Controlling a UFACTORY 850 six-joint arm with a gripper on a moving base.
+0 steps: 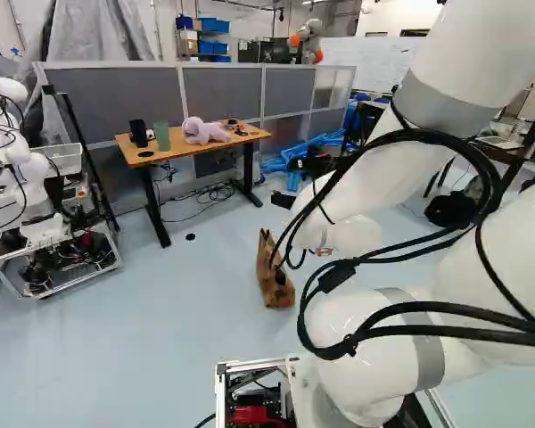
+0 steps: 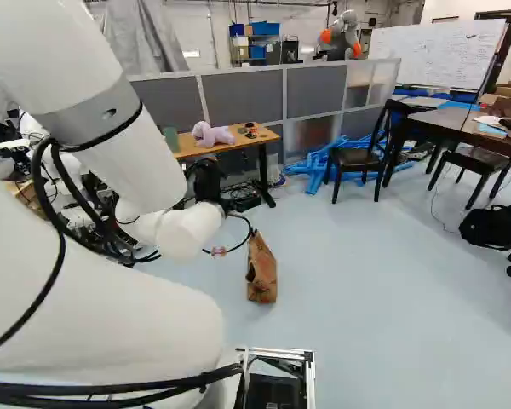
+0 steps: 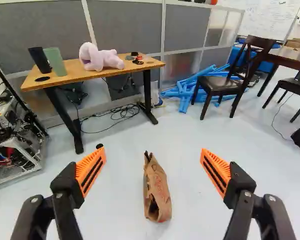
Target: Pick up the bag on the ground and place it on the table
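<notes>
My gripper shows beyond the arm in the right base view. In the wrist view the gripper is wide open, its orange pads far apart with nothing held. A brown paper bag stands on the floor, farther off, seen through the gap between the fingers without contact. The same bag is partly behind the cables in the left base view, and in the right base view the bag is in full sight. The wooden table is beyond it, bearing a purple plush toy, two cups and small items.
Grey partition panels run behind the table. A black chair and blue tubes stand to one side, a dark table farther over. Another robot is at the left of the left base view. Cables lie under the table.
</notes>
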